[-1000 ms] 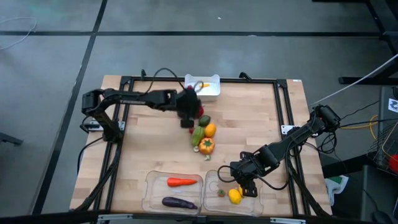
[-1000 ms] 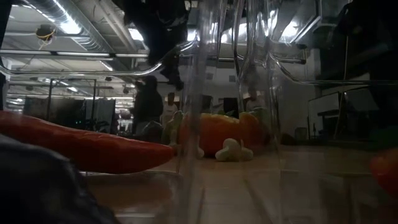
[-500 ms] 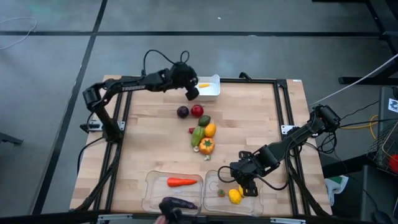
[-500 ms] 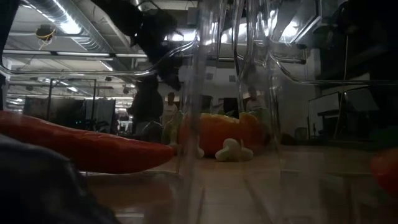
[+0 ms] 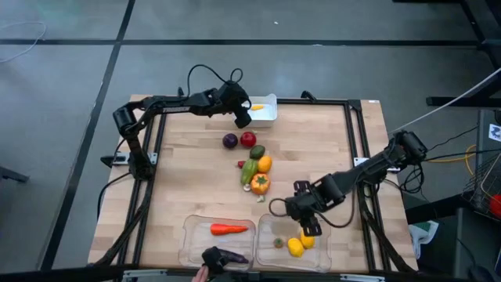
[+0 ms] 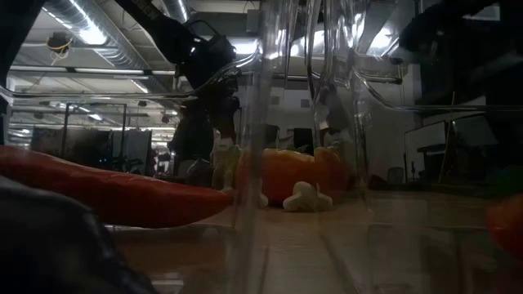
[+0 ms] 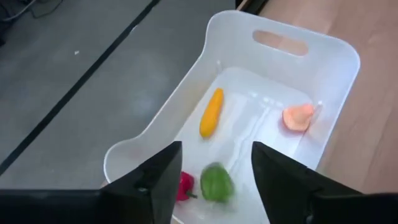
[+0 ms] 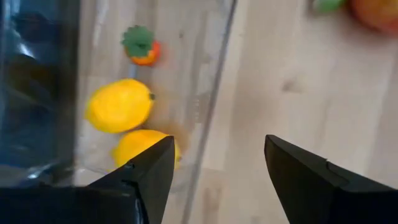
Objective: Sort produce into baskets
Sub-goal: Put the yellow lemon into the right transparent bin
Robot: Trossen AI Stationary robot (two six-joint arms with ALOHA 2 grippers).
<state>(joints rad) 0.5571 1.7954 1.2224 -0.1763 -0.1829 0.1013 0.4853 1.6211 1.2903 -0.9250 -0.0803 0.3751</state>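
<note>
The left gripper (image 7: pixel 214 168) was held open over the white bin (image 7: pixel 336 53), a green piece (image 7: pixel 216 182) seen directly below.

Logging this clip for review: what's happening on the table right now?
The left gripper hangs open over the white bin, where a small green piece lies among other bits. The right gripper is open at the edge of the right clear tray, which holds two lemons. More produce sits mid-table. A carrot lies in the left tray.
</note>
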